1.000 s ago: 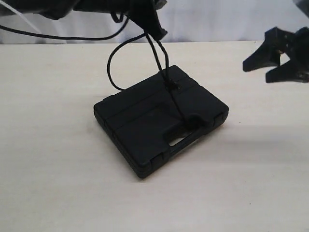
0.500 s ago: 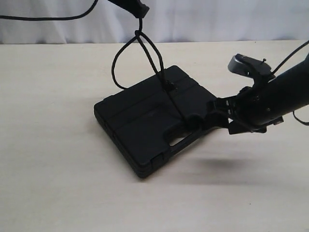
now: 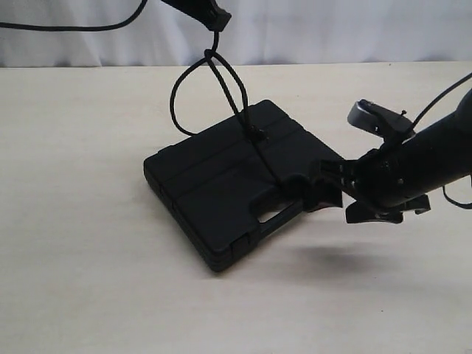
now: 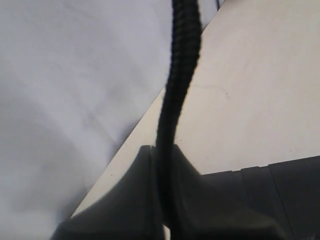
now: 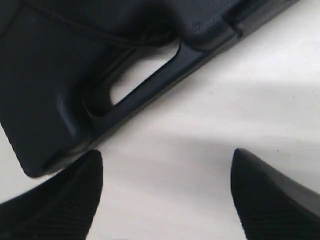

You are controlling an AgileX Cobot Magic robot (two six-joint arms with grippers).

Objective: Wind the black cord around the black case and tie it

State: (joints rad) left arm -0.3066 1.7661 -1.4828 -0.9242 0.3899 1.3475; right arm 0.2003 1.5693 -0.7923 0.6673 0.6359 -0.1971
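Note:
The black case [image 3: 221,188] lies flat on the table, its handle slot facing the near right. The black cord [image 3: 232,85] runs up from a knot on the lid [image 3: 256,135] in two strands, with a loop hanging to the left. My left gripper [image 3: 214,21] is high above the case, shut on the black cord [image 4: 175,90], which passes between its fingers [image 4: 130,200]. My right gripper [image 3: 332,193] is open, low beside the case's handle corner. In the right wrist view the gripper [image 5: 167,165] shows wide-apart fingertips over bare table, just off the case handle [image 5: 145,90].
Light wooden table [image 3: 88,280] all round the case. A white curtain [image 3: 332,29] hangs behind the table's far edge. The right arm body [image 3: 420,166] stretches in from the right, with a thin robot cable [image 3: 442,92] above it.
My right arm swung in from the far right and came down beside the case's handle corner, edging a little closer in the last half second. My left gripper rose and shifted left, the cord still hanging in a loose loop.

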